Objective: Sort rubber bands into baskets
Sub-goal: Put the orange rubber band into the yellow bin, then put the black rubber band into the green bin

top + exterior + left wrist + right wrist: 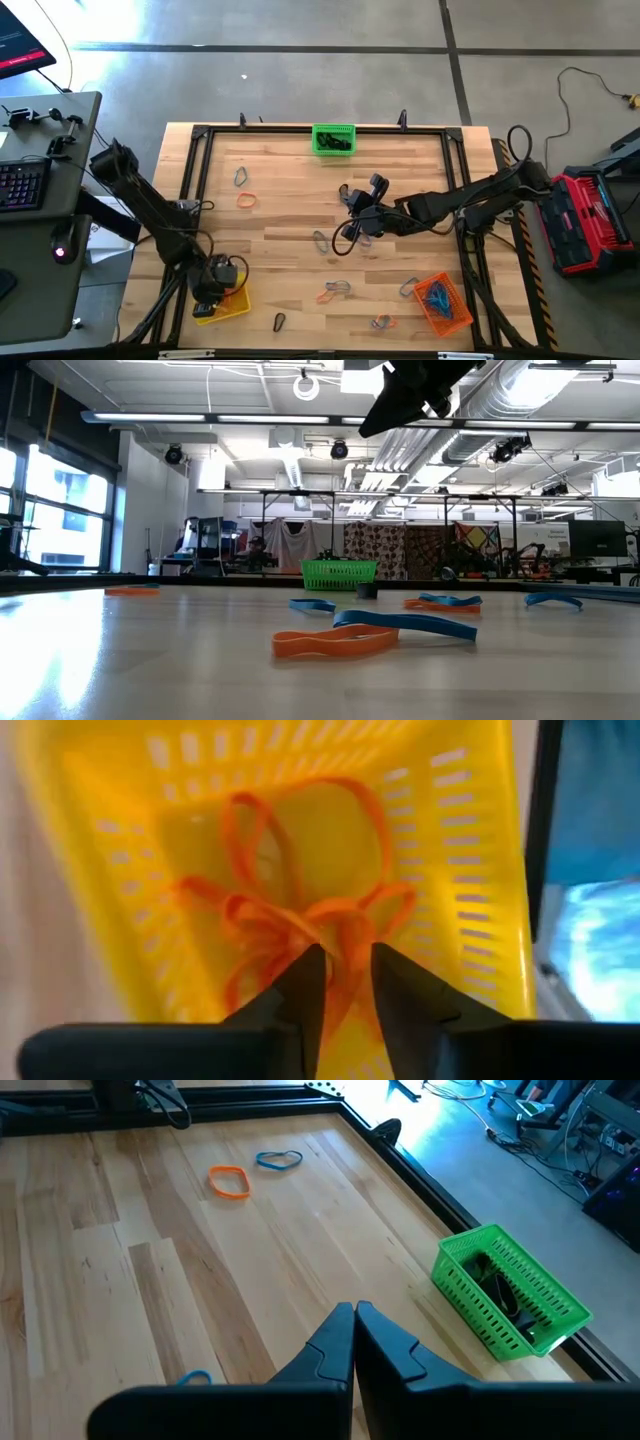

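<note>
Hovering over the yellow basket [130,870], the left gripper [347,982] stands slightly parted, orange rubber bands [290,920] between its fingertips; right gripper [354,1342] closed, empty above the counter [150,1280].

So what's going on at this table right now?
A two-armed robot is sorting rubber bands by colour into baskets. The left end effector hangs over the yellow basket, fingers slightly apart around an orange band above the orange ones already inside. The right end effector is shut and empty over mid-table. The green basket holds black bands, the orange basket blue ones. Several bands remain on the table.
</note>
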`<control>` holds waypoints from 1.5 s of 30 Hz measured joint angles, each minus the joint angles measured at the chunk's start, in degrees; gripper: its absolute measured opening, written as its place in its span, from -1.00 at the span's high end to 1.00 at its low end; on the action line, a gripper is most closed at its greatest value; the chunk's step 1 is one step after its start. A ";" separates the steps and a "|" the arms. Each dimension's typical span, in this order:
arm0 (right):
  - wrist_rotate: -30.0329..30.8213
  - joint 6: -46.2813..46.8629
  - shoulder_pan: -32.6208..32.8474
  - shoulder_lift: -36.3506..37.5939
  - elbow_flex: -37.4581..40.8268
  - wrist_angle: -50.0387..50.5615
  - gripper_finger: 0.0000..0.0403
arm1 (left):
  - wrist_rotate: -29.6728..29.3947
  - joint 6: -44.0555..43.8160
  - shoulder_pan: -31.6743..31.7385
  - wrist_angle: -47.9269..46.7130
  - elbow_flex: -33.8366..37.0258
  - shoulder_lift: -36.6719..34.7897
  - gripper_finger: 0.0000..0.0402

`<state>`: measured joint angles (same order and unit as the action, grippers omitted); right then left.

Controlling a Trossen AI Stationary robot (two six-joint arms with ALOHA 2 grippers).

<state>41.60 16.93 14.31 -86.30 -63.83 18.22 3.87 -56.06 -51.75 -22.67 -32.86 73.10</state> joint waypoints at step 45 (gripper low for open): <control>-2.69 -0.87 -0.02 0.00 0.02 0.52 1.00 | 5.47 41.75 18.03 7.97 -24.31 25.53 0.43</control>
<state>38.92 16.05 14.28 -86.30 -63.81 18.74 9.34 -14.31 -33.71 -14.70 -57.17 98.63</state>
